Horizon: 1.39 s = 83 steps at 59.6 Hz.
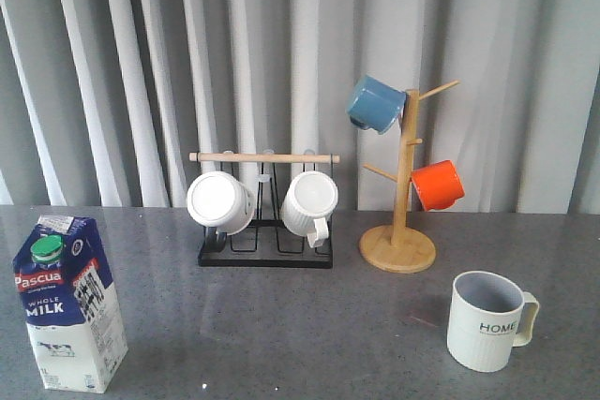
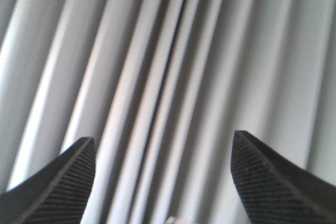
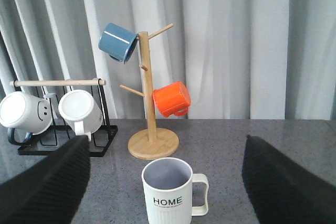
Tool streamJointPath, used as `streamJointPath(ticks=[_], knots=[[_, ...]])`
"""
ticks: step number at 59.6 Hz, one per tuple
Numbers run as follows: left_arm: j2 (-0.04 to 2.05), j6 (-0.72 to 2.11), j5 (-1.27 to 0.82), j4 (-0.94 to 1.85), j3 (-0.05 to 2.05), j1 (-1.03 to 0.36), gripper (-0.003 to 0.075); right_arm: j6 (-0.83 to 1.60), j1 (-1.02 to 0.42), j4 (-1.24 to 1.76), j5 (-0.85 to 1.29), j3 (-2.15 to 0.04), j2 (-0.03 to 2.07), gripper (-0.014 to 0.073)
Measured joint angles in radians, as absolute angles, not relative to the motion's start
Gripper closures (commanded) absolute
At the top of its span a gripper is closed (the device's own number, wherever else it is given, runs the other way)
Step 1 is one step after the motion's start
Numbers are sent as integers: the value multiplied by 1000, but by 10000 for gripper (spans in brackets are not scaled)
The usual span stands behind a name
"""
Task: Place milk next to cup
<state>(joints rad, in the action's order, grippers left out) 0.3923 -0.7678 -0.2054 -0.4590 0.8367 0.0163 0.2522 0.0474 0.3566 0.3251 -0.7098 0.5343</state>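
Observation:
The milk (image 1: 67, 302) is a tall blue-and-white carton with a green cap, standing upright at the table's front left. The cup (image 1: 487, 319), an off-white smooth mug lettered "HOME", stands upright at the front right, handle to the right. It also shows in the right wrist view (image 3: 170, 190), just ahead of my right gripper (image 3: 165, 182), whose jaws are wide open and empty on either side of it. My left gripper (image 2: 164, 179) is open and empty, facing only the curtain. Neither gripper shows in the front view.
A black rack (image 1: 265, 248) with a wooden bar holds two white mugs (image 1: 220, 201) at the back middle. A wooden mug tree (image 1: 400, 231) carries a blue mug (image 1: 375, 104) and an orange mug (image 1: 438, 185). A grey pleated curtain hangs behind the table.

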Motion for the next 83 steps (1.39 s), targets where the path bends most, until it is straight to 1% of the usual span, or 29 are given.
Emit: streamJointPath(ticks=[7,17,23,29,40,47,66,83], knots=[[545,-587,-381,-383,993,-22,195,277,47,356,350,-761,561,20],[713,-225,-574,-131,1159,-43,195,281,47,356,304,-767,561,30],[787,-49,-659,-12,1229,-43,195,287,47,356,298,-767,561,30],[826,63,-694,31,1262,-43,195,309,47,356,315,-767,561,30],[836,110,-685,38,1264,-43,195,333,47,306,353,-812,630,34],[836,113,-678,38,1267,-43,195,333,47,271,380,-860,741,35],[836,113,-679,38,1267,-43,195,271,47,217,403,-864,1070,106],[836,113,-679,38,1267,-43,195,159,47,82,351,-864,1277,109]])
